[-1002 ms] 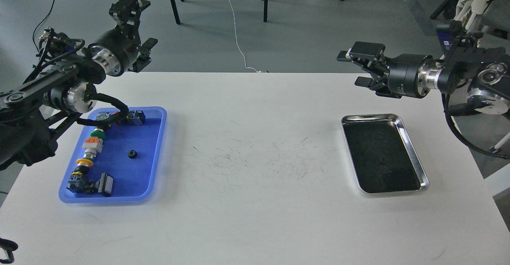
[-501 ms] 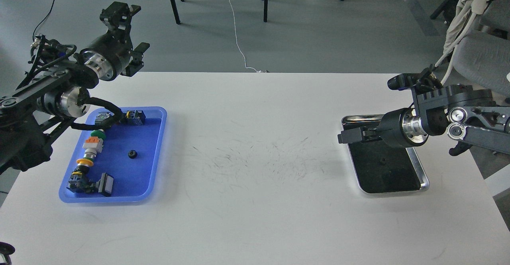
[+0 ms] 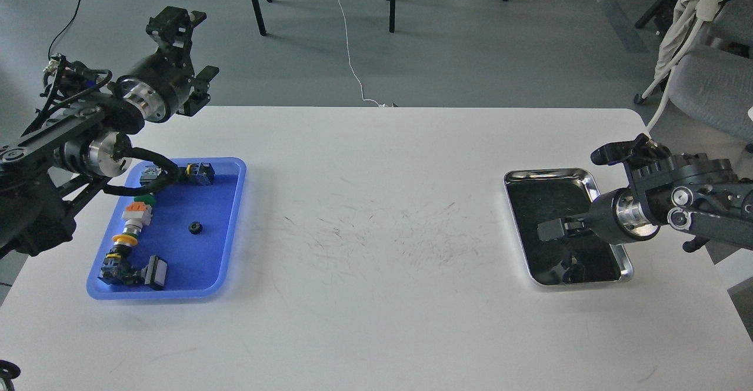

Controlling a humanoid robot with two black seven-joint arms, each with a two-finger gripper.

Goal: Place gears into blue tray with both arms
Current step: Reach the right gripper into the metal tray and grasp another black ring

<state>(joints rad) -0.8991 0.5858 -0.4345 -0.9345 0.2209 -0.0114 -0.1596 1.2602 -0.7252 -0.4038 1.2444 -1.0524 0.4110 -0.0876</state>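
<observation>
One black gear point(image 3: 193, 227) lies in the middle of the blue tray point(image 3: 230, 226) at the table's left. Raised above the tray's far left corner, my left gripper point(image 3: 191, 50) is open and holds nothing. My right gripper point(image 3: 552, 230) reaches in from the right, low over the dark bottom of the silver metal tray point(image 3: 589, 179), pointing mostly down. Its fingers overlap in this view, so I cannot make out a gap or anything between them. Whatever lies under it in that tray is hidden.
Several colourful push-button switches point(image 3: 134, 217) line the blue tray's left side, with a cable from my left arm draped over its far end. A grey chair point(image 3: 712, 85) stands off the table's right far corner. The white table point(image 3: 376, 232) between the trays is scuffed.
My right arm swung down from high above the table's far right edge to low over the silver tray, then shifted slightly right. The left gripper drifted slightly left. The gear stayed put.
</observation>
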